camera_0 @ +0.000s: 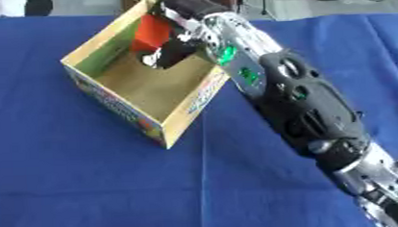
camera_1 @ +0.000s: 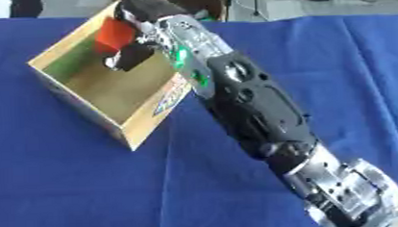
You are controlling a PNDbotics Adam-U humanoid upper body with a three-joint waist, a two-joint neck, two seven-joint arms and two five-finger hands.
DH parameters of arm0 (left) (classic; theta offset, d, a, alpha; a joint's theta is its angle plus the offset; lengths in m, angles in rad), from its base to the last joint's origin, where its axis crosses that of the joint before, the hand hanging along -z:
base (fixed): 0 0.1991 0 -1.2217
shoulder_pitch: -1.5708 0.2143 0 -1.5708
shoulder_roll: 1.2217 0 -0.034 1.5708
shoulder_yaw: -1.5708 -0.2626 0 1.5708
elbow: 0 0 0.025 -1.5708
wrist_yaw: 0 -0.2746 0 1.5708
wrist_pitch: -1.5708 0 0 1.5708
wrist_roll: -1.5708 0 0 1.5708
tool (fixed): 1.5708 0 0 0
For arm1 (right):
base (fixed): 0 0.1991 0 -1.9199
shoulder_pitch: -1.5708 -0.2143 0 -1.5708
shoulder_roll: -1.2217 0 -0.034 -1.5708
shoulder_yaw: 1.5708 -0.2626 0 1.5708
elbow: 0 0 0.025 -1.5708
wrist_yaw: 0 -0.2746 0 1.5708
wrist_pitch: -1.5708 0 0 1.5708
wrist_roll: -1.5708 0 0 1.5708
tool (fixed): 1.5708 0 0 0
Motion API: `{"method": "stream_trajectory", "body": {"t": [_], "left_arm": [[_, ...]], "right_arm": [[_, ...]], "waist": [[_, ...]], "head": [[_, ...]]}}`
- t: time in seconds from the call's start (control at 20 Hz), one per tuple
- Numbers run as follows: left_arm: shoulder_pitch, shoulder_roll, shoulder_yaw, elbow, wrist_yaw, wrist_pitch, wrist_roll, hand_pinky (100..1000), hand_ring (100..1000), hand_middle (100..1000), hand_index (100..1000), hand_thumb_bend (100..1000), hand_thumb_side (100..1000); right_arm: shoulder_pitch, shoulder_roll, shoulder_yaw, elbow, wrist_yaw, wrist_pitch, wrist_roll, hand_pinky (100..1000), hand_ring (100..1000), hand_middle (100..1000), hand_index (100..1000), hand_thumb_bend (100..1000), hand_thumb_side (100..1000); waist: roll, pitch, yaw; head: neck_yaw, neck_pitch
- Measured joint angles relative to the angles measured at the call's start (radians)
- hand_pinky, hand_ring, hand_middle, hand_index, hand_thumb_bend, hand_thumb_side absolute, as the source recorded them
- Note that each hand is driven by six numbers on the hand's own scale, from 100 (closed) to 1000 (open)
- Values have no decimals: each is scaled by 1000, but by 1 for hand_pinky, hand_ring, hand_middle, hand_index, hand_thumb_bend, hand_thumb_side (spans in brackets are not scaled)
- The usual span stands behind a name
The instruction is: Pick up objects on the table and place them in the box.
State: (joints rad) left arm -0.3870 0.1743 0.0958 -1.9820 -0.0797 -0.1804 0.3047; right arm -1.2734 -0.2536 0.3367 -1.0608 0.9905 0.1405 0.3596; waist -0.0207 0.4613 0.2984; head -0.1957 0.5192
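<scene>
We are at the placing step: our right arm reaches in from the lower right, across the blue table (camera_0: pixel 79 188), and over the near right rim of the open cardboard box (camera_0: pixel 109 97). The right robot hand (camera_0: pixel 172 51) hangs inside the box, above its brown floor, with its dark fingers curled downward. A red object (camera_0: pixel 151 32) sits between the hand's fingers, toward the box's far corner. The hand holds the red object above the floor of the box. The left robot hand shows in neither view. As the red object is in the grasp, we judge the next move calls for straightening the fingers so it drops to the floor, then lifting the hand straight up, clear of the box walls, before swinging back over the table. The forearm lies close to the box's right wall, so a sideways pull could drag or tip the box.
</scene>
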Motion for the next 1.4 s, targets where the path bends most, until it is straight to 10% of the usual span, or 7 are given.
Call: {"method": "stream_trajectory", "body": {"t": [0.45, 0.7, 1.0, 1.4], "left_arm": [[-2, -8, -1, 0, 1, -2, -4, 462, 667, 591, 718, 100, 963], [-2, -8, -3, 0, 1, -1, -5, 462, 667, 591, 717, 100, 963], [-3, -8, -5, 0, 1, -1, -5, 463, 668, 592, 717, 100, 964], [0, -8, -5, 0, 1, 0, -5, 463, 669, 592, 717, 100, 964]], "right_arm": [[16, 43, 3, 84, 86, -56, -7, 722, 734, 565, 679, 100, 749], [16, 46, 4, 83, 105, -111, 41, 839, 879, 774, 857, 510, 1000], [15, 42, -14, 63, 96, -134, 79, 902, 953, 850, 915, 659, 1000], [7, 18, -33, -18, -4, -114, 81, 868, 914, 820, 904, 617, 1000]], "waist": [[0, 3, 9], [0, 3, 4], [-2, 3, 0], [-2, 2, -12]], "head": [[-5, -5], [0, -5], [9, -4], [20, -2]]}}
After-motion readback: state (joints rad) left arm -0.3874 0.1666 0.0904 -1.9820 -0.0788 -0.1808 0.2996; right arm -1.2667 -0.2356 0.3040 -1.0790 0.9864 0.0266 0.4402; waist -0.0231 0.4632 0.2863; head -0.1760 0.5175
